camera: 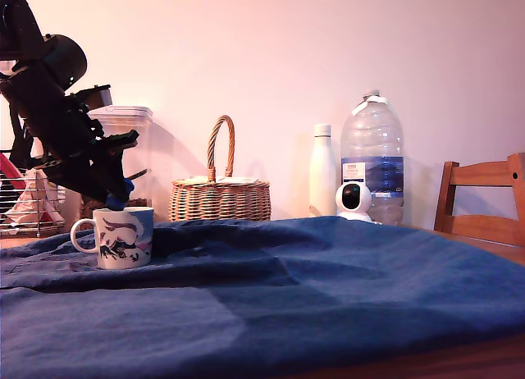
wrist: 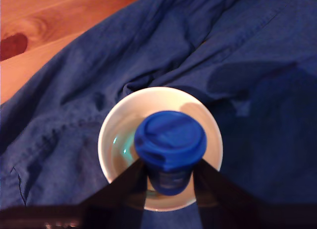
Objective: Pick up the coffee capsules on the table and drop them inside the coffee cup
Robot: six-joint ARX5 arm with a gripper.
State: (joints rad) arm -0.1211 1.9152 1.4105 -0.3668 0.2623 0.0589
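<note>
The white mug (camera: 123,237) with a blue swirling picture stands on the blue cloth at the exterior view's left, handle toward the left. My gripper (camera: 117,200) hangs right above its rim, shut on the dark blue capsule (wrist: 170,148). In the wrist view the capsule sits between the two dark fingers (wrist: 130,184), directly over the mug's open mouth (wrist: 119,140). The mug's inside looks pale; whether the cream capsule lies in it I cannot tell. No cream capsule shows on the cloth.
The wrinkled blue cloth (camera: 312,289) covers the table. Behind stand a wicker basket (camera: 219,194), a white bottle (camera: 322,170), a large water bottle (camera: 372,153), a small white camera (camera: 353,200), a clear canister (camera: 127,149) and a wooden chair (camera: 484,200). Bare wood (wrist: 44,21) shows beyond the cloth.
</note>
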